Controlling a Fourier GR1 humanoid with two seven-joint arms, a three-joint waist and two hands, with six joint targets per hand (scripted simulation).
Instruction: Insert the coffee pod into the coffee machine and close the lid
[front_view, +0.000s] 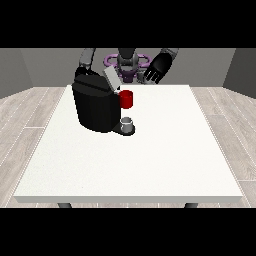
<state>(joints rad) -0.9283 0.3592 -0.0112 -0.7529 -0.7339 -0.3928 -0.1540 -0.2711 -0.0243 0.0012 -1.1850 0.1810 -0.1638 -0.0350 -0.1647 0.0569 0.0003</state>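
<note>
On white table (150, 165), toward its far-left corner: coffee machine (95, 107), black, bulky, upright; grey lid (111, 79) raised and tilted at its top. Red thing at the machine (126, 99), on the side facing the table's middle, just under the lid. Below it, on the machine's dark base plate: small grey thing (128, 122), cup-like; cannot tell whether it is the coffee pod. Beyond the far edge, near its middle: robot torso (127, 62), grey with purple parts. Hand at the view's right (156, 69): black, raised above the far edge, apart from the machine, fingers spread and relaxed, holding nothing. Hand at the view's left: arm (86, 59) comes down behind the machine's top; hand itself hidden, state cannot be told
</note>
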